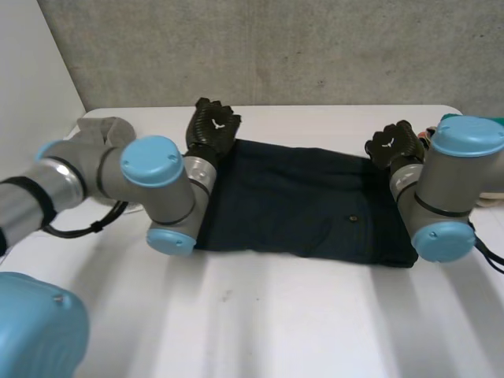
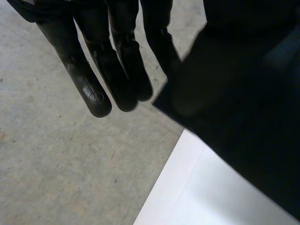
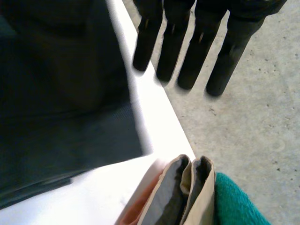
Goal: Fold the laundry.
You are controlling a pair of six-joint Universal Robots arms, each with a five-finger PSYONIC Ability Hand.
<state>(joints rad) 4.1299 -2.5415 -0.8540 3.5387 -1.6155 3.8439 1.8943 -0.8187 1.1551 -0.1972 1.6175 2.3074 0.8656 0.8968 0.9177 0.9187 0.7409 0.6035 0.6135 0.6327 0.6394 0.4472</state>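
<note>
Head view: our left arm (image 1: 157, 189) hides the left edge of the dark garment (image 1: 307, 205), which is held up off the worktop (image 1: 276, 315) between our hands. Our left hand (image 1: 213, 126), fingers curled, sits at its upper-left corner. Our right hand (image 1: 394, 144), fingers bent too, is at the upper-right corner, with folded cloths (image 3: 180, 197) and a green towel (image 3: 236, 204) nearby.

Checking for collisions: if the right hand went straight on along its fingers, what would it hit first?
Probably the grey concrete wall: the right hand, fingers bent, points past the table edge, nothing between; depth unclear.
</note>
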